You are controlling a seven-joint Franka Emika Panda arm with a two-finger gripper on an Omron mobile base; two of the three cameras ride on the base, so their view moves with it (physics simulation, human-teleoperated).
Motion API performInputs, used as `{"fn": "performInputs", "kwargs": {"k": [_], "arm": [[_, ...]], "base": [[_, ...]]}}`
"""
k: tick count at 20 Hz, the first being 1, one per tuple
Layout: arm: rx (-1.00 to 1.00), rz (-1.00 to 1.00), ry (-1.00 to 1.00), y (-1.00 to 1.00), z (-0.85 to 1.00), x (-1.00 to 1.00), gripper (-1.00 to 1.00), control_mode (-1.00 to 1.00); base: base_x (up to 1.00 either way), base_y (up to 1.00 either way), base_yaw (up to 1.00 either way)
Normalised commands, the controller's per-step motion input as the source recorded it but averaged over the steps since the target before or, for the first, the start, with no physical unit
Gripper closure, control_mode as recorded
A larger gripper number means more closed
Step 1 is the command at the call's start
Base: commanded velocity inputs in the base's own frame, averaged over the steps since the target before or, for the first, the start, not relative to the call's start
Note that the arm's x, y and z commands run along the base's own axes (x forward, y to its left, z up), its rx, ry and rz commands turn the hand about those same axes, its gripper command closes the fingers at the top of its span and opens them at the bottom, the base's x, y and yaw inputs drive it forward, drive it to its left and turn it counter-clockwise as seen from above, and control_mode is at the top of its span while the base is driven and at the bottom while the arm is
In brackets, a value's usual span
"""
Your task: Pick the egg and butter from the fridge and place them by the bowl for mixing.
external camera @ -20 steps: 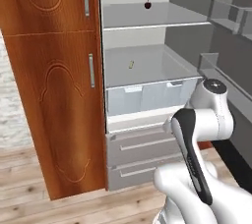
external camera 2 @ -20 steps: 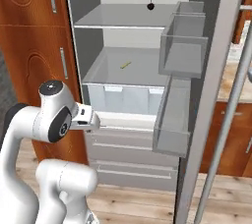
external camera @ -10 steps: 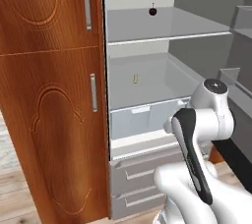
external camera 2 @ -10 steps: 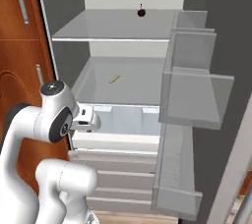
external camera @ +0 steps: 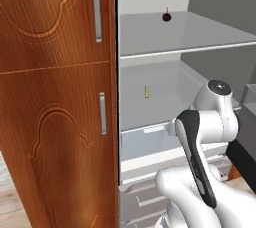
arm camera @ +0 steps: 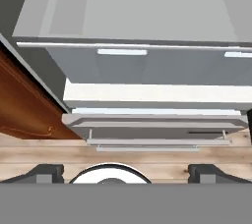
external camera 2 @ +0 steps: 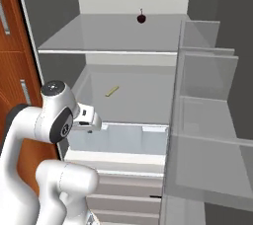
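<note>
From the left base view, the fridge [external camera: 165,72] is seen standing open, and the butter [external camera: 147,92] is seen untouched on the middle shelf, its long axis appearing upright from here. From the right base view, the butter [external camera 2: 112,91] is seen lying flat, its long axis slanting across the shelf. In the hand view, the gripper [arm camera: 127,174] is held spread wide and empty above the drawer [arm camera: 147,66]. Nothing is judged fetched yet.

Open grey fridge [external camera 2: 128,36], thin pale-yellow butter [external camera 2: 112,91] stick lying flat on its lower shelf
</note>
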Motion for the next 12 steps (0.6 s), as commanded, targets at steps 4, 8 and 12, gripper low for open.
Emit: {"fn": "performInputs", "kwargs": {"k": [4,8,12], "arm": [[0.00,0.00,0.00,0.00,0.00,0.00,-1.00,1.00],[0.00,0.00,0.00,0.00,0.00,0.00,-1.00,1.00],[0.00,0.00,0.00,0.00,0.00,0.00,-1.00,1.00]], "base": [[0.52,0.00,0.05],[0.11,0.01,0.00],[0.00,0.00,0.00]]}}
